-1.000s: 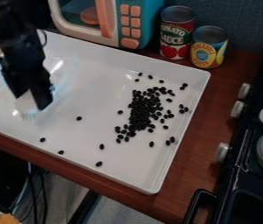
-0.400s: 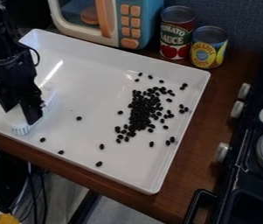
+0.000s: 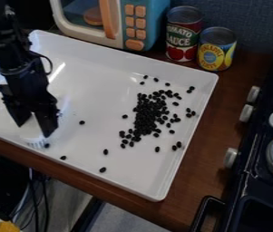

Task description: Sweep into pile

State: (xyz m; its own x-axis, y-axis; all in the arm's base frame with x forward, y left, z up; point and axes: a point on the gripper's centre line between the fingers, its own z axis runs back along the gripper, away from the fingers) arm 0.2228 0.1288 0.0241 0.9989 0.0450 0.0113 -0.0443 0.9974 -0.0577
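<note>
The beans (image 3: 148, 115) are small, black and oval, lying in a tray. Most crowd into an uneven, elongated heap towards the tray's right side, densest in its middle and looser at both ends. Strays dot the surface around it, with a few spread towards the near edge and the left.

At the left, the gripper (image 3: 36, 128) hangs down over the tray, its jaws closed on a white brush (image 3: 34, 137) with pale bristles, partly hidden behind them. 1 bean sits right beside the bristles.

The tray (image 3: 96, 77) is white, shallow and glossy, with a raised rim and bright reflections. It rests on a reddish-brown wooden worktop (image 3: 202, 145). Behind it stand a toy microwave (image 3: 134, 27) in cream, teal and orange, and 2 cans (image 3: 184, 36). To the right is a black stove (image 3: 247, 145) with 3 silvery knobs (image 3: 246, 113). A dark blue-grey wall (image 3: 253, 22) rises behind.
</note>
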